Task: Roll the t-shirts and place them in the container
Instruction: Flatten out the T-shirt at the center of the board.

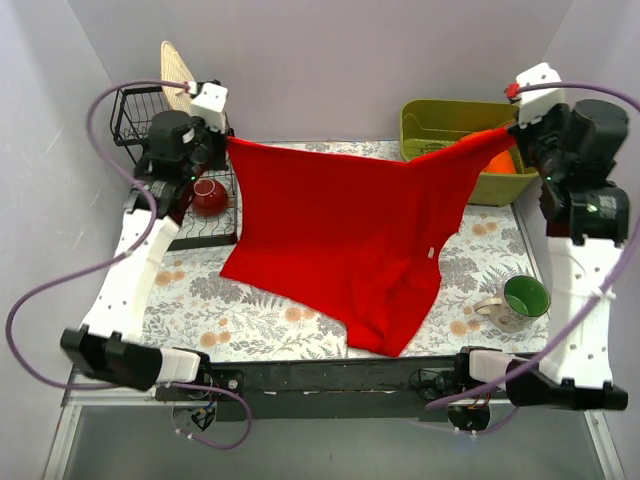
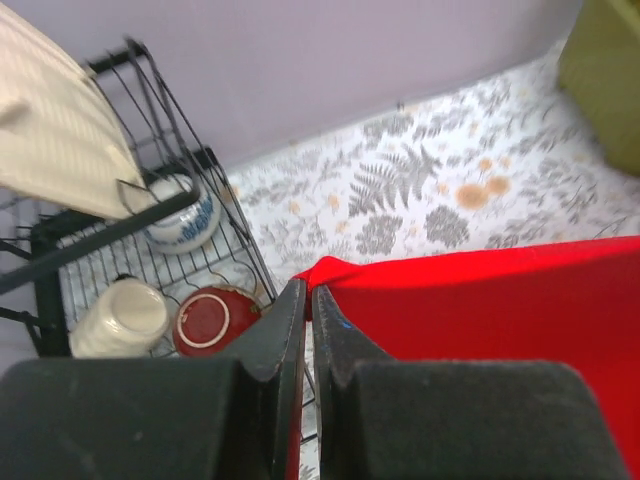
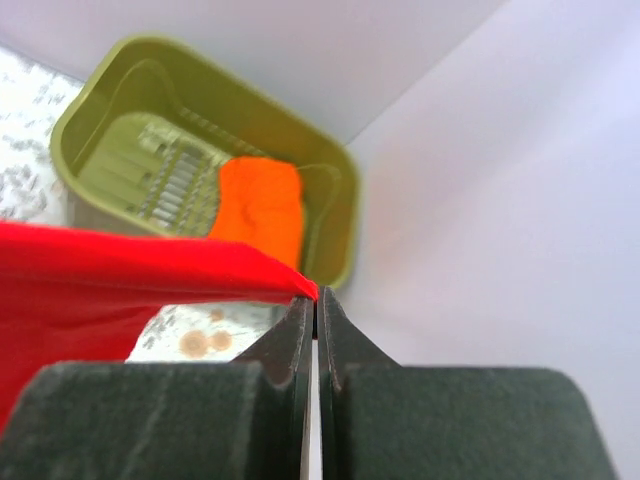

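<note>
A plain bright red t-shirt (image 1: 345,230) hangs stretched between my two grippers above the floral table, its lower part drooping onto the cloth near the front edge. My left gripper (image 1: 228,140) is shut on the shirt's left corner at the back left; in the left wrist view (image 2: 308,292) the red cloth (image 2: 480,310) runs off to the right. My right gripper (image 1: 512,130) is shut on the shirt's right corner at the back right; in the right wrist view (image 3: 314,298) the cloth (image 3: 120,270) stretches left.
A black wire rack (image 1: 140,110) at the back left holds a small red bowl (image 1: 210,195), a white cup (image 2: 120,315) and a blue-patterned bowl (image 2: 180,220). An olive bin (image 1: 450,125) with an orange cloth (image 3: 262,205) stands back right. A green-lined mug (image 1: 520,300) sits front right.
</note>
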`<state>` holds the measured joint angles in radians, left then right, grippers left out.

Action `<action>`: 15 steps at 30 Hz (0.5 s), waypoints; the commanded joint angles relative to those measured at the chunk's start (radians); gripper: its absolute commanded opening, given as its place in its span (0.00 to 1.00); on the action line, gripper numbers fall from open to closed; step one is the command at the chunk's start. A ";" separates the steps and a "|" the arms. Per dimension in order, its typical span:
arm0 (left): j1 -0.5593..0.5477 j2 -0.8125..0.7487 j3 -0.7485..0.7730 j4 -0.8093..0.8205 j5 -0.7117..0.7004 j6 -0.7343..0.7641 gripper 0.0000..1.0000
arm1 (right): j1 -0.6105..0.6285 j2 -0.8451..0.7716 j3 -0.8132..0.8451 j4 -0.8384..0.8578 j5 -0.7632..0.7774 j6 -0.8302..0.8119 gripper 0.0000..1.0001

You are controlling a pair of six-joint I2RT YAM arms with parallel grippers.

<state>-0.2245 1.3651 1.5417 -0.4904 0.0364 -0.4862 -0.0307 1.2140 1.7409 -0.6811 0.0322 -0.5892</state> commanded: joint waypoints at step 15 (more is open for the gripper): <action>0.079 -0.483 0.136 -0.171 0.117 -0.035 0.00 | -0.031 -0.309 0.422 -0.221 0.091 -0.162 0.01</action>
<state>-0.1593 0.9176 1.6184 -0.6144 0.1471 -0.5350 -0.0357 0.9699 2.1963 -0.9562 0.0910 -0.7124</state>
